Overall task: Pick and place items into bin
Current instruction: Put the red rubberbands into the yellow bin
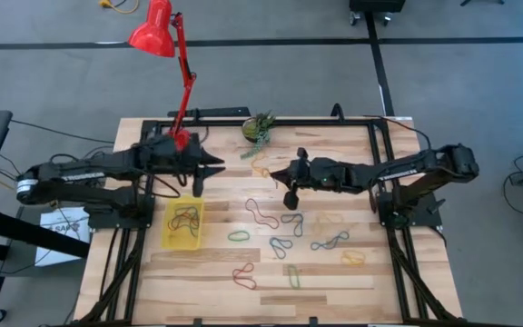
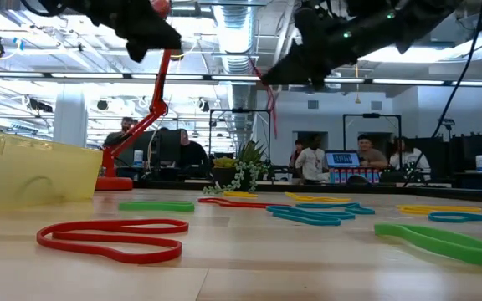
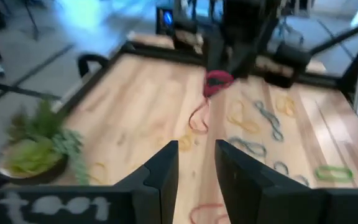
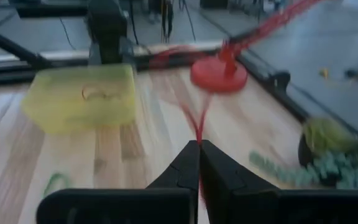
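— While I hold the right gripper (image 1: 291, 197) up over the middle of the wooden surface (image 1: 216, 154), can you check what it has?

— Its fingers (image 4: 191, 163) are pressed together on a thin red rubber-band loop (image 4: 194, 118), which hangs from the tips in the air. In the right wrist view the loop stretches up ahead of them.

— And my left gripper (image 1: 200, 178)?

— It sits above the surface just beyond the small shallow translucent yellow plastic tray (image 1: 182, 224), beside the red lamp base (image 1: 180, 139). Its fingers (image 3: 166, 171) stand a little apart with nothing between them.

— How far along am I?

— I'd say early. The tray holds a few loops, red and blue-green as far as I can tell. The tray lies near the left edge of the surface, well apart from the right gripper. Many coloured rubber-band loops (image 1: 284, 245) lie scattered across the middle and right: blue, green, red, yellow. The green plant-like clump (image 1: 259, 127) at the far edge is not part of it.

— So the red one goes over next?

— That's my reading; then the rest, one by one.
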`<state>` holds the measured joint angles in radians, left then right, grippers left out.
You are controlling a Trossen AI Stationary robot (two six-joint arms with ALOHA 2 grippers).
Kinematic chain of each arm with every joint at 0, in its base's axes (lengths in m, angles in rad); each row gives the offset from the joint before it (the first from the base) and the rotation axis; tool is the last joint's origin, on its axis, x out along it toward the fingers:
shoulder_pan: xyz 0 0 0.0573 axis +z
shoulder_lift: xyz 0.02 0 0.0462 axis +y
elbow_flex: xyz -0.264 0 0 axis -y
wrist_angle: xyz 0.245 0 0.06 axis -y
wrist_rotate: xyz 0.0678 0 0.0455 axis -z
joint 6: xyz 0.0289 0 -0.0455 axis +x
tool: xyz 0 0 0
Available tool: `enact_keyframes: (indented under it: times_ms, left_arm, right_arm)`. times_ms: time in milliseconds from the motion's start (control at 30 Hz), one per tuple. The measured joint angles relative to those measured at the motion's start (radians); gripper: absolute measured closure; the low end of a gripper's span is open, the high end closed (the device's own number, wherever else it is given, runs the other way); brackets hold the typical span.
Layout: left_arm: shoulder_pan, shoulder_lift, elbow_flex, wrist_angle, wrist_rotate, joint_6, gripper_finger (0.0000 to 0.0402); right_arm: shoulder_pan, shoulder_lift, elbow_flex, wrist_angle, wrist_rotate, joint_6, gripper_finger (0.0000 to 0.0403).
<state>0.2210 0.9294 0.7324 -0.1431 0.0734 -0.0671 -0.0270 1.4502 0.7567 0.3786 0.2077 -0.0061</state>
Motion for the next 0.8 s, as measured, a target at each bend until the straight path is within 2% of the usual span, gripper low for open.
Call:
enact_keyframes:
  times_ms: [167, 367, 567, 800]
  left_arm:
    - [-0.039, 0.189, -0.001, 0.168, -0.003, 0.0, 0.0308]
    - [-0.048, 0.375, -0.001, 0.43, 0.018, -0.021, 0.0308]
    - [-0.048, 0.4, -0.001, 0.517, -0.053, -0.026, 0.0308]
    - [-0.051, 0.399, -0.001, 0.581, 0.013, -0.024, 0.0308]
  right_arm:
    - [-0.015, 0.045, 0.0, 0.131, -0.041, -0.003, 0.0402]
    - [-0.021, 0.062, -0.001, 0.169, -0.05, -0.003, 0.04]
    - [-0.021, 0.062, 0.0, 0.183, -0.052, -0.005, 0.04]
    - [-0.036, 0.062, 0.0, 0.183, -0.051, -0.005, 0.0401]
